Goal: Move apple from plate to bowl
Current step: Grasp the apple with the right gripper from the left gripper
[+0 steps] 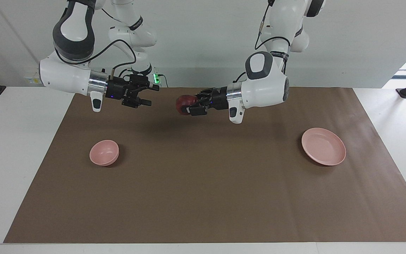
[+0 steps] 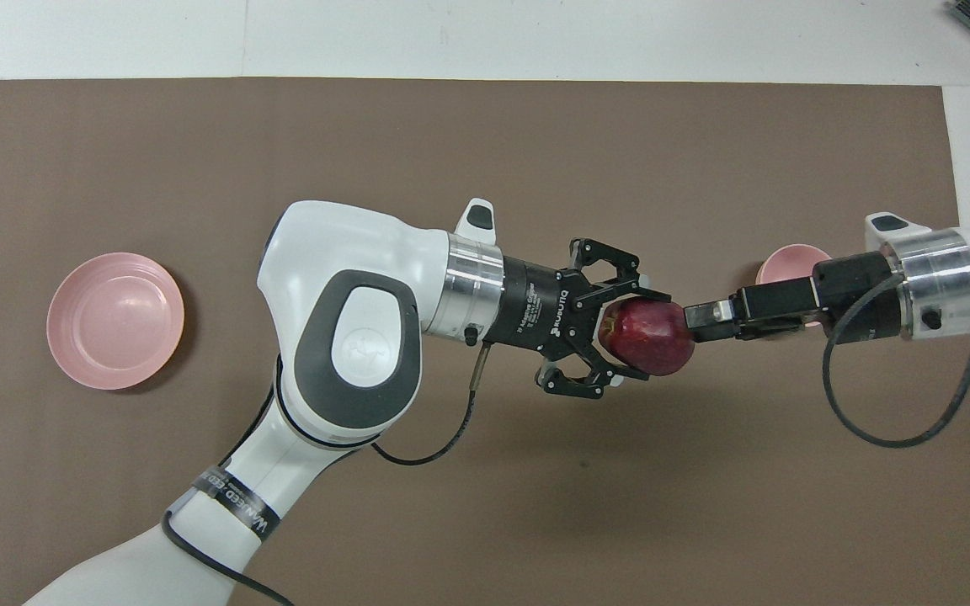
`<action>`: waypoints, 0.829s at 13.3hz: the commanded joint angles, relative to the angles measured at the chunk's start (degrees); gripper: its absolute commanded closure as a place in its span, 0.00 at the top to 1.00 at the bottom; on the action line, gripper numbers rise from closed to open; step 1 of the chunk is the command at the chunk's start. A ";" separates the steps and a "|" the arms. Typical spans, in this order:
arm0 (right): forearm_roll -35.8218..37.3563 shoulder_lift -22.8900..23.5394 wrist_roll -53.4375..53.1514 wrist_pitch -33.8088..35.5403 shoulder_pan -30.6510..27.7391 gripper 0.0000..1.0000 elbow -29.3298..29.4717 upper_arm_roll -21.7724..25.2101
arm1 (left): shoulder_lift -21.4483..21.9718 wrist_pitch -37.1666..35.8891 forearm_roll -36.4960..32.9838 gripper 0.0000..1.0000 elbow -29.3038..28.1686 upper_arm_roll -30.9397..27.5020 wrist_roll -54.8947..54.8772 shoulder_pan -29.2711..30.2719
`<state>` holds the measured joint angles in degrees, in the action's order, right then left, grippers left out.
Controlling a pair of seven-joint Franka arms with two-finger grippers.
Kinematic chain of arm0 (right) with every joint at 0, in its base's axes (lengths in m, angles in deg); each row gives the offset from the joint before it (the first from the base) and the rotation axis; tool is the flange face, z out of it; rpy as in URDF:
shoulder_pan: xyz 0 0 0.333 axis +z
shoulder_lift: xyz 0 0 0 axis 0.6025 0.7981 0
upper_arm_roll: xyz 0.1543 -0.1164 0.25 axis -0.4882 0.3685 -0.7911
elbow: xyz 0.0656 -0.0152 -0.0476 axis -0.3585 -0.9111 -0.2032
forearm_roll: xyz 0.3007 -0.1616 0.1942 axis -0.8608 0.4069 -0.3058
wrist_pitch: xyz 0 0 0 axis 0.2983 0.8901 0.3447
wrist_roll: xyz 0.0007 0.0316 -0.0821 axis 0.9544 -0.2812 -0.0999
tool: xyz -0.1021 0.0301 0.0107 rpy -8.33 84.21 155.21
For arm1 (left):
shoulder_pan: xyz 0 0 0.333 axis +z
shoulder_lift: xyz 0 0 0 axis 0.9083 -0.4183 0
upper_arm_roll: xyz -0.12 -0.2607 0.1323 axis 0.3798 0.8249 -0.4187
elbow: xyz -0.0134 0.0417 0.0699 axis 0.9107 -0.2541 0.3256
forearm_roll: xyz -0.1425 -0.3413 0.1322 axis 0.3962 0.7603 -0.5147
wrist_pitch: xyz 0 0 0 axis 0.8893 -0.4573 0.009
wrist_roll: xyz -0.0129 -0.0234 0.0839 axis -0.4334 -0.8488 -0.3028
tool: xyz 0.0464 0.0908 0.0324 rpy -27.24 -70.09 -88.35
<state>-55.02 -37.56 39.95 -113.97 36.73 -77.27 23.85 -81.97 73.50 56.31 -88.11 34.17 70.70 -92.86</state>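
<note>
My left gripper (image 1: 188, 105) is shut on the dark red apple (image 1: 183, 103) and holds it in the air over the middle of the brown mat; it also shows in the overhead view (image 2: 638, 338), around the apple (image 2: 649, 338). My right gripper (image 1: 148, 95) is open and empty in the air, pointing at the apple; the overhead view (image 2: 704, 316) shows it edge-on. The pink plate (image 1: 323, 146) (image 2: 114, 320) lies empty toward the left arm's end. The pink bowl (image 1: 104, 152) stands empty toward the right arm's end, partly hidden under the right gripper in the overhead view (image 2: 791, 259).
A brown mat (image 1: 203, 197) covers most of the white table. A black cable (image 2: 889, 421) loops off the right wrist. A small box with a green light (image 1: 156, 77) sits at the table's edge by the robots.
</note>
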 commanded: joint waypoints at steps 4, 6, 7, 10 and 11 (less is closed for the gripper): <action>-0.68 -0.67 -1.36 3.06 -0.91 1.00 -1.10 0.03 | -1.13 6.91 3.71 0.00 1.39 3.10 0.96 -2.12; -0.50 -0.67 -1.45 3.68 -1.00 1.00 -1.02 0.03 | -1.30 9.45 4.32 0.00 1.48 3.89 0.96 -2.82; -0.07 -0.67 -1.80 3.69 -1.09 1.00 -1.10 0.03 | -1.30 9.72 4.32 0.00 1.56 3.98 0.96 -2.82; 1.77 -0.67 -1.98 4.21 -0.92 1.00 -1.02 0.03 | -1.30 9.90 4.32 0.00 1.83 4.51 0.96 -2.91; 2.48 -0.67 -1.89 4.21 -0.92 0.98 -1.02 0.03 | -1.30 9.99 4.32 0.00 1.83 4.51 0.96 -3.00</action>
<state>-54.22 -37.56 39.47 -110.65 36.42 -77.77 24.22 -82.40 82.24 59.59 -88.06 38.84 70.83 -94.87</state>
